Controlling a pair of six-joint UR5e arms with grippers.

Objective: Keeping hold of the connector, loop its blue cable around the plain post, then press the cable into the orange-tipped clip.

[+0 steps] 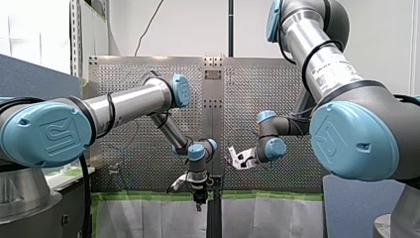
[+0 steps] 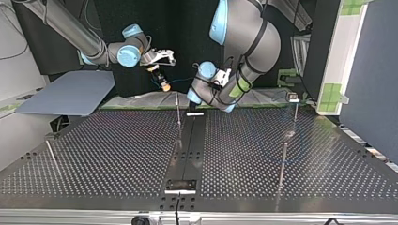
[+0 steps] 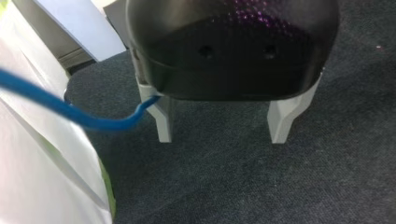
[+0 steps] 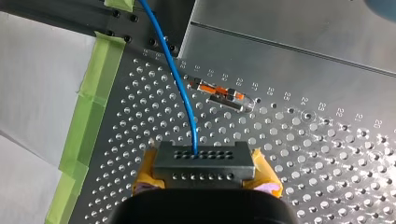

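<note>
Right gripper point(image 4: 205, 176) clamps the dark connector point(image 4: 203, 157) between yellow pads point(image 4: 147, 173), short of the orange-tipped clip point(image 4: 222, 93), and the thin blue cable point(image 4: 174, 77), likely light and limp, runs just beside that clip, so the rigid connector seems the sound hold.

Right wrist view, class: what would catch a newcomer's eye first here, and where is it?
The blue cable stands out, running from the dark connector clamped between my right gripper's yellow pads out over the perforated table. Ahead of the gripper, beside the cable, lies the orange-tipped clip.
</note>
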